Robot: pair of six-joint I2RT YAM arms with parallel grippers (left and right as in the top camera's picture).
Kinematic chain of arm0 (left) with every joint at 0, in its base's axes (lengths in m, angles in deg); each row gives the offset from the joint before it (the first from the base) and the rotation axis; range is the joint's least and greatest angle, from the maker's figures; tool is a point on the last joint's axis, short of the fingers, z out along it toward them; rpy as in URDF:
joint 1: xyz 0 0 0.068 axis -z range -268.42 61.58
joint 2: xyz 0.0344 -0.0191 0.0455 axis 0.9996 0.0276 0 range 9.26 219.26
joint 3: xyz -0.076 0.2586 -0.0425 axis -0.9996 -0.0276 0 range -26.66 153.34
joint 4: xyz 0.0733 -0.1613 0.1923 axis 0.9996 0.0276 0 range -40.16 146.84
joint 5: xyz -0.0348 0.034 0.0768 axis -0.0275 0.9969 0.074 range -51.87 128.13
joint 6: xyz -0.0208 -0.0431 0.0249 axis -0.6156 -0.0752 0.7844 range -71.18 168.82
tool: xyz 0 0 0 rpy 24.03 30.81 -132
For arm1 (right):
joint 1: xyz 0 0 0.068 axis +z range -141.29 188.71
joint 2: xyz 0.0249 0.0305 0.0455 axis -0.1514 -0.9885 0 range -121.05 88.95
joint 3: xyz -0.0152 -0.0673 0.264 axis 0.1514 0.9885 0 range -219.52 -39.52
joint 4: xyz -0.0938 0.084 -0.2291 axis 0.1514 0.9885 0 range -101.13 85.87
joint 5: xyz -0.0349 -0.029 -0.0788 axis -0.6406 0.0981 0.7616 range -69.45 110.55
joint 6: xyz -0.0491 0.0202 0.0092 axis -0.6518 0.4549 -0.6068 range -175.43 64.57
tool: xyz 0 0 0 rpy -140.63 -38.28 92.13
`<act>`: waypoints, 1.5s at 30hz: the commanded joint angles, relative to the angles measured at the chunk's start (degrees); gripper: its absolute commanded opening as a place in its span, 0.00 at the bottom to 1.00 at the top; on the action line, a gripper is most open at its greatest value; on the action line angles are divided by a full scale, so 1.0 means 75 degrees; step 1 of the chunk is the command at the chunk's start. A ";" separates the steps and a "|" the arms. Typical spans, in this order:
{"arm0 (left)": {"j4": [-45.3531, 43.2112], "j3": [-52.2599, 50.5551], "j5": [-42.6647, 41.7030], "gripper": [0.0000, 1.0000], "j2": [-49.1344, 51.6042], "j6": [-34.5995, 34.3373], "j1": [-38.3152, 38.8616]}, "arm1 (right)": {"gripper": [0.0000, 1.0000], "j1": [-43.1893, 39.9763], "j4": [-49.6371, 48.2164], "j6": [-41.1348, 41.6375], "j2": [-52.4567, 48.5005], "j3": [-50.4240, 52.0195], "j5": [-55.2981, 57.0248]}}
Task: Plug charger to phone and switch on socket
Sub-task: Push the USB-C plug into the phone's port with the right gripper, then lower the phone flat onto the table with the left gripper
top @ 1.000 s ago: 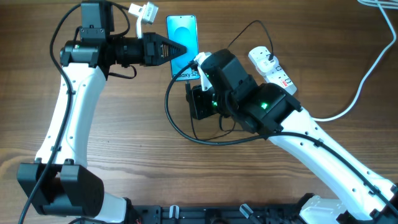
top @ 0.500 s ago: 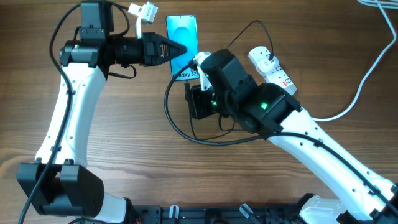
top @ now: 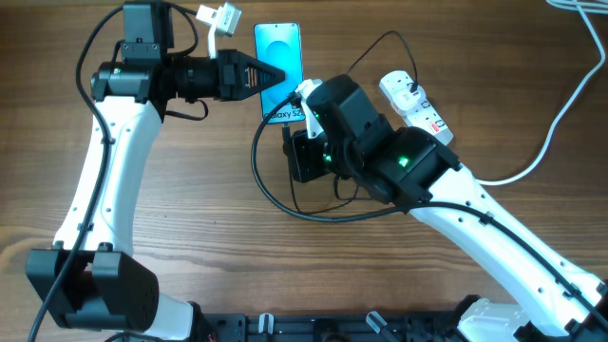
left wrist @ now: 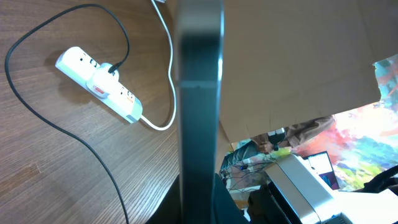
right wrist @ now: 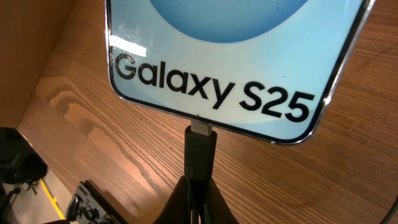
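Observation:
The phone [top: 278, 59] with its turquoise screen is held off the table; its white band reads "Galaxy S25" in the right wrist view [right wrist: 230, 56]. My left gripper [top: 275, 80] is shut on the phone's side; the left wrist view shows the phone edge-on [left wrist: 199, 93]. My right gripper [right wrist: 200, 186] is shut on the charger's black plug [right wrist: 200, 149], whose tip sits in the port at the phone's bottom edge. The thin black cable [top: 271, 195] loops across the table to the white socket [top: 418, 106], also in the left wrist view [left wrist: 99, 84].
A thick white cord [top: 560, 114] runs from the socket off the right edge. A white connector [top: 220, 19] hangs near the left arm's wrist. Black frame parts [top: 285, 328] line the front table edge.

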 commanded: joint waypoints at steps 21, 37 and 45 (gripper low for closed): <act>0.0224 0.0035 -0.0201 0.04 0.0023 0.0382 0.0015 | 0.04 -0.0003 -0.0466 -0.0061 -0.0058 -0.0160 0.0807; 0.0277 0.0032 -0.0020 0.04 0.0023 0.0376 0.0015 | 0.29 -0.0003 -0.0720 -0.0644 -0.0044 -0.0653 0.1673; 0.1119 -0.0137 0.2588 0.04 0.0102 0.0356 0.0099 | 0.90 -0.0851 0.0889 0.0615 0.0055 -0.0650 0.1370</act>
